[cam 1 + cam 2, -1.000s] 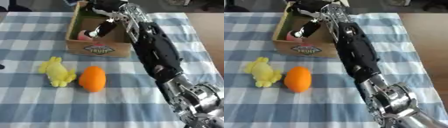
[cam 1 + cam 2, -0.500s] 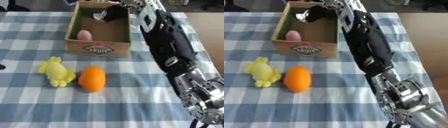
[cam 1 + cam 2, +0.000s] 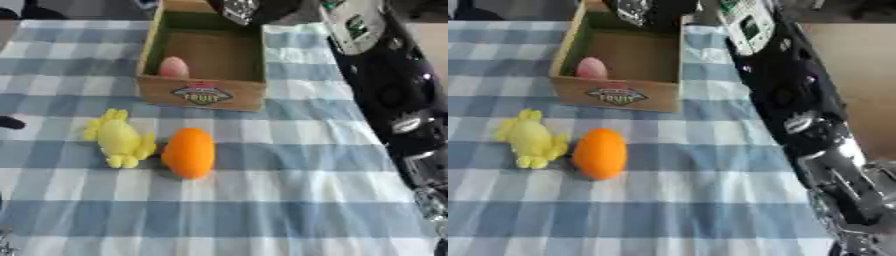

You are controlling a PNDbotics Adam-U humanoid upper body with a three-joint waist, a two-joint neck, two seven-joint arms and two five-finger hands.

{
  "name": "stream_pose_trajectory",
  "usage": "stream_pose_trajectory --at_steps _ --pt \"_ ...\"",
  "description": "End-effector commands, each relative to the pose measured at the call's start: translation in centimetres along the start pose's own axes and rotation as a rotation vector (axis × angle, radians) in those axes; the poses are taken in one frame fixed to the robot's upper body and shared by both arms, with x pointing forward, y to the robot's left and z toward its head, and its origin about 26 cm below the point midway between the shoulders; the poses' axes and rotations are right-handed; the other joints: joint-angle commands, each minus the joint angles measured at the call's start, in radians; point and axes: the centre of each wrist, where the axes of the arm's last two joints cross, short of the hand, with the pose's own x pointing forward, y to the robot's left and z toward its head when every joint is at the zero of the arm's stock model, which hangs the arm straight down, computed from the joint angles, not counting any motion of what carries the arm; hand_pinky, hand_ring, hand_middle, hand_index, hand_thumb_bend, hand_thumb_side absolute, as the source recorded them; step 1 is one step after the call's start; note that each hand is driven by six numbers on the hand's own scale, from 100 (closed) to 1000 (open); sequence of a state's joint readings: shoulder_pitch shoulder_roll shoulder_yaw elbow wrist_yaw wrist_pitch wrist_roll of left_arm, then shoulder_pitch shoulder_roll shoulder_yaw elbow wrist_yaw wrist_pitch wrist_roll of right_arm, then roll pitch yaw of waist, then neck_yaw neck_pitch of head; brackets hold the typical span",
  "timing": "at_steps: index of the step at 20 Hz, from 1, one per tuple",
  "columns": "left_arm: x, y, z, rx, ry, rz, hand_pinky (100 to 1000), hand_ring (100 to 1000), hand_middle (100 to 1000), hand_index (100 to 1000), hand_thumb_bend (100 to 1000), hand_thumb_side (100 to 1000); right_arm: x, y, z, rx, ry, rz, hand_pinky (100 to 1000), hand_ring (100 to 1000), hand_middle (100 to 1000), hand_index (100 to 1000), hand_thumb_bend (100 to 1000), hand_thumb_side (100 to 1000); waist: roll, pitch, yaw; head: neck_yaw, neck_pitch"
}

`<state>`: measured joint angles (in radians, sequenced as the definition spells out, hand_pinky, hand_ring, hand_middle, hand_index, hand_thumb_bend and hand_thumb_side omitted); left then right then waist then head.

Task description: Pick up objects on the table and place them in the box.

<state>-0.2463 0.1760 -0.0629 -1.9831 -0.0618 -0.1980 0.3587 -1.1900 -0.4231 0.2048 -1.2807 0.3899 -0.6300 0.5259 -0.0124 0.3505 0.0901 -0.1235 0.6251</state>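
1. The right hand [image 3: 249,9] shows at the top edge of the view, at the end of the black right arm [image 3: 385,90], which runs up the right side of the desk [image 3: 289,200]. Only its lower part shows, and it is blurred, so I cannot tell whether its fingers are spread or curled, or whether it holds anything.
2. Directly below the hand sits the box [image 3: 203,95], an open cardboard box with a diamond-shaped fruit label on its near wall. The hand is over the box's far rim.
3. Inside the box, below and to the left of the hand, a pink rounded object [image 3: 173,66] rests against the near-left corner. The remaining floor of the box is bare brown cardboard.
4. Further from the hand, on the near side of the box, an orange [image 3: 188,152] lies on the blue-and-white checked cloth [image 3: 297,165] that covers the desk.
5. A yellow plush toy [image 3: 118,140] lies just beside the orange on its left, touching it or nearly so. Both are well apart from the hand and outside the box.
6. A small dark shape [image 3: 10,122] shows at the view's left edge, far from the right hand. What it is cannot be made out.
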Motion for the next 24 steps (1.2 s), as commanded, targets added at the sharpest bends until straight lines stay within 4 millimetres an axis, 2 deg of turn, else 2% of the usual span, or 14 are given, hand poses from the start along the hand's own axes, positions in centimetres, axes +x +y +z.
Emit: stream_pose_trajectory --at_steps 1,11,18,24 --pt "0.5 0.5 -0.5 0.007 -0.034 -0.018 455 745 695 786 100 768 2.0 -2.3 0.4 0.087 -0.166 0.079 878 965 784 929 171 750 0.006 -0.03 -0.003 0.007 0.01" --pt "0.6 0.7 -0.6 0.019 -0.043 -0.028 455 744 695 786 100 762 4.6 -1.4 1.0 0.204 -0.294 0.028 897 967 771 934 238 740 0.013 -0.036 -0.01 0.011 0.013" --pt "0.6 0.7 -0.8 0.035 -0.049 -0.029 456 744 695 786 100 761 5.8 0.8 1.7 0.305 -0.338 -0.031 922 975 761 935 294 721 0.015 -0.038 -0.015 0.01 0.017" --pt "0.6 0.7 -0.8 0.034 -0.048 -0.029 456 744 694 786 100 762 6.2 3.9 0.9 0.389 -0.365 -0.029 929 978 762 935 296 700 0.011 -0.04 -0.016 -0.002 0.021"
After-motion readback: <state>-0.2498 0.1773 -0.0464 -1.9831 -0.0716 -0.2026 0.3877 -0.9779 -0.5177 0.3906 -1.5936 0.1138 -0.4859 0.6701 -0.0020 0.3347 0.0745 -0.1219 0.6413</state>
